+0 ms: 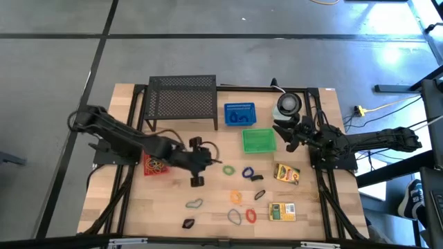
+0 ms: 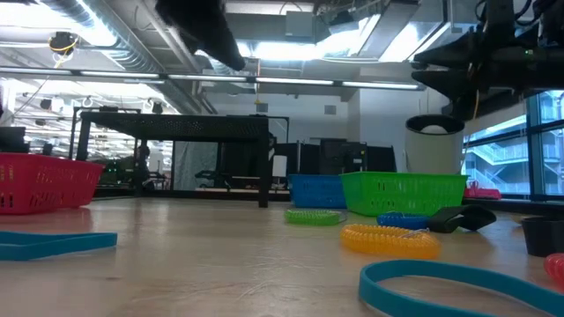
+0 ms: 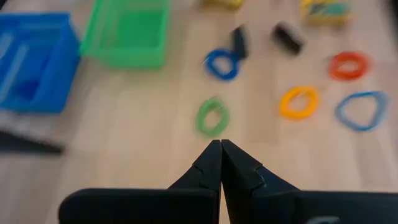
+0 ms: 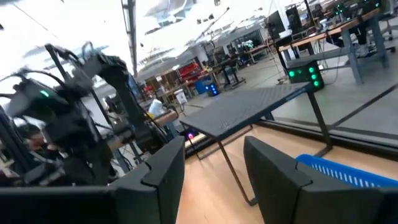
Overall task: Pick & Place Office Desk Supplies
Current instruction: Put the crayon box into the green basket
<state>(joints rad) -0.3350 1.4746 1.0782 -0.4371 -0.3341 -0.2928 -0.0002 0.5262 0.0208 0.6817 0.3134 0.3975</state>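
- You are looking at a sorting job part done: loops, clips and two crayon boxes are lying loose across the table (image 1: 131, 214), while the red basket (image 1: 154, 166) at nine o'clock is already holding some bands.
- Your left end effector (image 3: 221, 155) is hanging over the table's middle, fingers pressed fully together and holding nothing.
- The green loop (image 3: 212, 117) is sitting just ahead of it, toward three o'clock; judging by that, the next move calls for opening the fingers, then descending over it.
- Your right end effector (image 4: 214, 165) is waiting at two o'clock near the green basket (image 1: 258, 141), fingers parted, empty.
- Only the low view is showing the yellow loop's (image 2: 389, 239) ridged coil.
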